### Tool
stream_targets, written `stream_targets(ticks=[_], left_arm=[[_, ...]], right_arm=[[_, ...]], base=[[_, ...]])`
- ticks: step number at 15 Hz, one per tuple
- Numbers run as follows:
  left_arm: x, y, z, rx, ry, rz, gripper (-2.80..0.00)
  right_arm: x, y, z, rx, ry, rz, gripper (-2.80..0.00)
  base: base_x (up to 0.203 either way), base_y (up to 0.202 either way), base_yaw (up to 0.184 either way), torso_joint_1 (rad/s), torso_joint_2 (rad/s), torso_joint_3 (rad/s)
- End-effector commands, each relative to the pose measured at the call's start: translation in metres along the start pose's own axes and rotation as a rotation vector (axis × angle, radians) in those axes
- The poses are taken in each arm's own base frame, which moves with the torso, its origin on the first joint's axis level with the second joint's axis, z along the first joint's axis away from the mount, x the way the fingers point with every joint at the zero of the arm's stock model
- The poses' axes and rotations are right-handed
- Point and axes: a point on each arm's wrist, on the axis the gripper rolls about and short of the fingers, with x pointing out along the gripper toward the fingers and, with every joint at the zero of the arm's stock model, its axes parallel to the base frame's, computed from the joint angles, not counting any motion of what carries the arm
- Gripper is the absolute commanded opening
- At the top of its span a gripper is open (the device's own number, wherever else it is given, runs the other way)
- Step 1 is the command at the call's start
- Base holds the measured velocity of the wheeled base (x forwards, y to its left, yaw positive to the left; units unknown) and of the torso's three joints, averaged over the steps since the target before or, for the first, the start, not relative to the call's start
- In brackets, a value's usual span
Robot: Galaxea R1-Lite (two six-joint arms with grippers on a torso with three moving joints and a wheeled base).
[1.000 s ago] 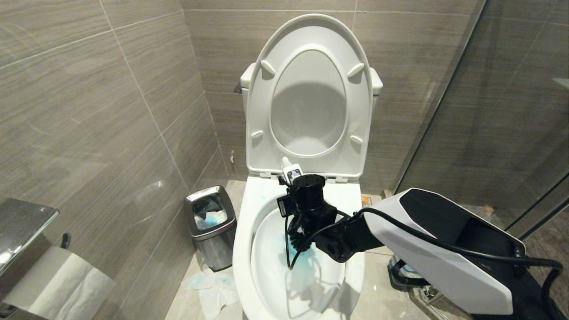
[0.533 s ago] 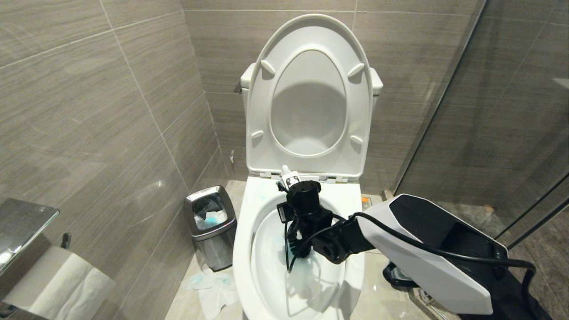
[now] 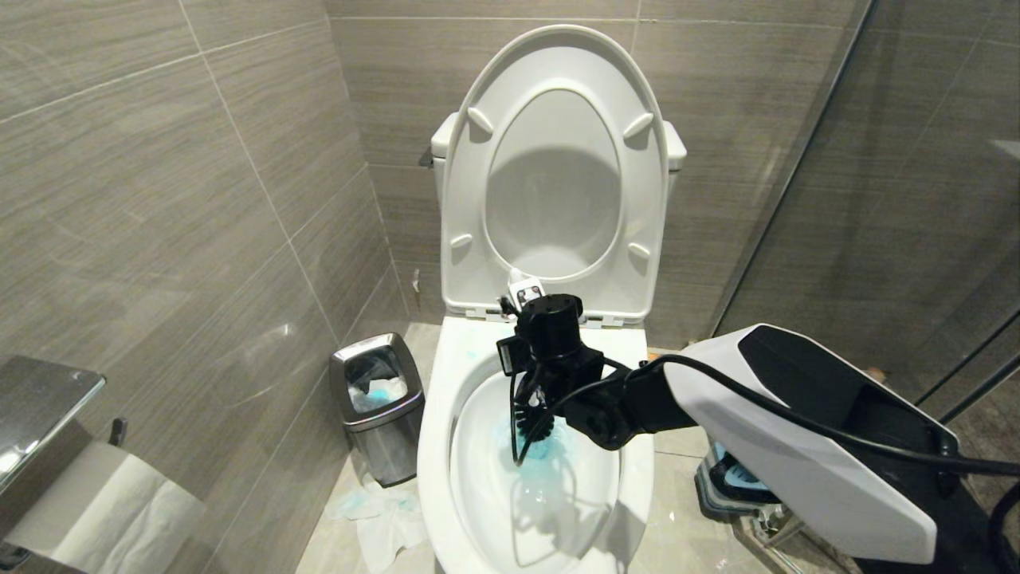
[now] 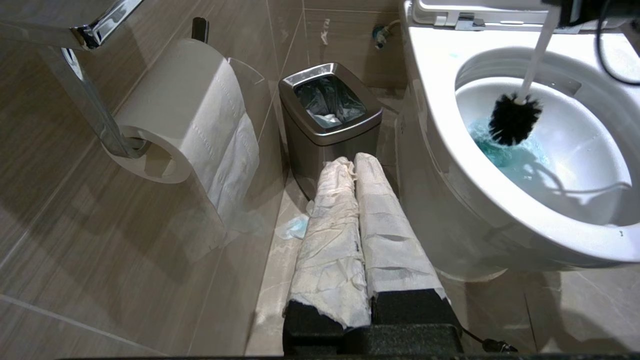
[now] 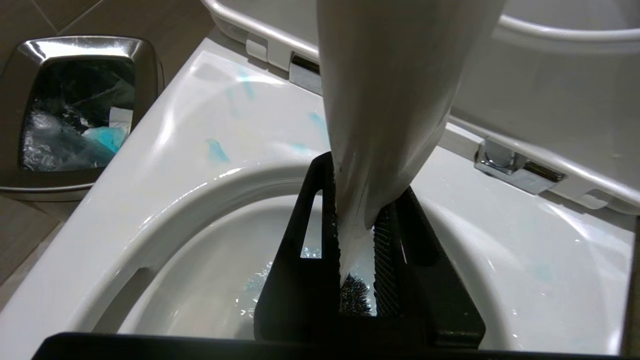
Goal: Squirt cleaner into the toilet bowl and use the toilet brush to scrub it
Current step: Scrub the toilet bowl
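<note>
Right now the right gripper (image 5: 357, 260) is clamped on the brush (image 4: 514, 119) handle, jaws nearly closed on it, with the bristle head low in the bowl (image 3: 437, 446) at the edge of the blue cleaner (image 4: 510, 157). To scrub well, I'd keep the head pressed to the porcelain and sweep around the wall — not just stir the water. The left gripper (image 4: 357, 167) is closed and empty, parked beside the bin (image 4: 327, 107).
</note>
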Motion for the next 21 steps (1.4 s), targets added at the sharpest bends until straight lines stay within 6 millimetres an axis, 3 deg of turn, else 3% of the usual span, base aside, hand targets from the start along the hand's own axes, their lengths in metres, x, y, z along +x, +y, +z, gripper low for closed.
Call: stream_targets(ticks=[1, 4, 7, 14, 16, 18, 21], left_arm=[[0.0, 0.0, 0.0, -0.001, 0.001, 0.0, -2.8], [0.0, 0.0, 0.0, 0.001, 0.001, 0.0, -2.8], [0.0, 0.0, 0.0, 0.0, 0.001, 0.0, -2.8], [0.0, 0.0, 0.0, 0.001, 0.001, 0.0, -2.8], [0.0, 0.0, 0.0, 0.001, 0.001, 0.0, -2.8], [0.0, 0.0, 0.0, -0.001, 0.001, 0.0, -2.8], [0.0, 0.0, 0.0, 0.001, 0.001, 0.0, -2.8]], right_arm=[[-0.012, -0.002, 0.019, 0.008, -0.02, 0.005, -2.8], [0.004, 0.008, -0.019, -0.009, 0.046, 0.005, -2.8], [0.021, 0.017, -0.043, -0.011, 0.06, 0.003, -2.8], [0.041, 0.019, -0.046, -0.017, 0.077, -0.042, -2.8], [0.034, 0.015, -0.023, 0.004, 0.038, -0.052, -2.8], [0.019, 0.009, 0.015, 0.04, -0.021, -0.054, -2.8], [-0.018, 0.001, 0.066, 0.074, -0.08, -0.047, -2.8]], base=[[0.0, 0.0, 0.0, 0.0, 0.0, 0.0], [0.0, 0.0, 0.0, 0.0, 0.0, 0.0], [0.0, 0.0, 0.0, 0.0, 0.0, 0.0], [0.0, 0.0, 0.0, 0.0, 0.0, 0.0], [0.0, 0.0, 0.0, 0.0, 0.0, 0.0], [0.0, 0.0, 0.0, 0.0, 0.0, 0.0], [0.0, 0.0, 0.0, 0.0, 0.0, 0.0]])
